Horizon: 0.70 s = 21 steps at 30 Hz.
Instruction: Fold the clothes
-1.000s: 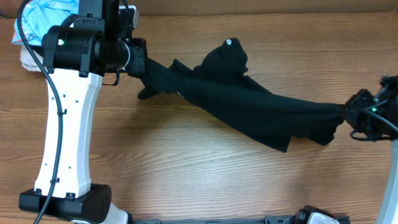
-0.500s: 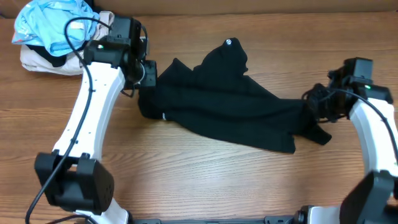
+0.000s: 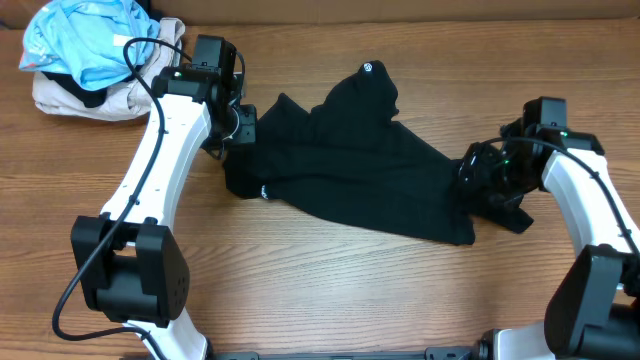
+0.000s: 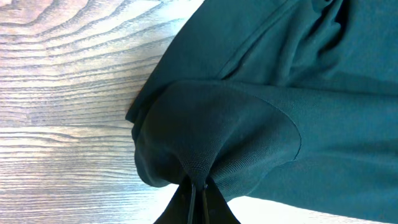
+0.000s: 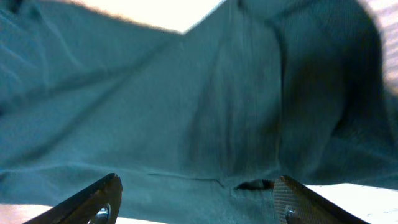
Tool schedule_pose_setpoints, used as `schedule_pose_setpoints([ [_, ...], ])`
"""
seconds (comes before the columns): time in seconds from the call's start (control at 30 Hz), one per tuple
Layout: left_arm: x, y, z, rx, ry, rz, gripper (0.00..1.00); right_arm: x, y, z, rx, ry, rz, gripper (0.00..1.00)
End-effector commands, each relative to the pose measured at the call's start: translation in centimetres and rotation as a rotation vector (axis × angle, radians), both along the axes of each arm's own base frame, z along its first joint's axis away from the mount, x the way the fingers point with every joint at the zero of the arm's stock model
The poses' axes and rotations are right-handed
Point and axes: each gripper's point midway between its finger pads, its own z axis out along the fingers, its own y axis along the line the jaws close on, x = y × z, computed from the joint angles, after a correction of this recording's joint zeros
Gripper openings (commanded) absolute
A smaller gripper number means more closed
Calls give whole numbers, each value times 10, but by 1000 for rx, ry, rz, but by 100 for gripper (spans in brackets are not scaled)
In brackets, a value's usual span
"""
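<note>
At the far left of the worktop (image 3: 330, 290), a pale wood-grain surface, a crumpled light blue garment (image 3: 85, 45) lies on top of a beige one (image 3: 75, 98); both are soft heaps, well apart from the shirt.

The left gripper (image 3: 238, 128) meets the left end of the shirt (image 3: 350, 175); from overhead its jaws are hidden under the black wrist housing. The left wrist view settles it; the gripper (image 4: 196, 202) is pinched together on a gathered peak of fabric, which fans out from the pinch into a rounded fold. That view also shows a fine knit weave in the shirt (image 4: 280, 93) and a seam line running across it, with bare worktop (image 4: 62, 93) to the left.

From overhead the shirt is a matte black, limp mass lying on the middle of the worktop, stretched in a long band from upper left to lower right, creased and partly doubled over; a lobe rises at the top with a small white logo (image 3: 367, 68) on it; a tiny white mark shows near its lower left edge.

The right gripper (image 3: 472, 178) sits at the shirt's right end. Its wrist view is blurred; the shirt (image 5: 205, 106) fills it in soft ridges, and the two dark fingers (image 5: 93, 199) stand wide apart at the bottom corners, so the gripper (image 5: 196, 202) is spread, not clamped.
</note>
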Motion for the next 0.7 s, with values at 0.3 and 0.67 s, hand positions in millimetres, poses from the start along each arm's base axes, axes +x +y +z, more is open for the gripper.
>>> schedule_pose_setpoints([
  [0.3,0,3,-3,8,5,19,4,-28,20,-56,11,37,-46,70],
  [0.67,0,4,-3,13,6,20,4,-22,19,-56,13,12,-67,44],
])
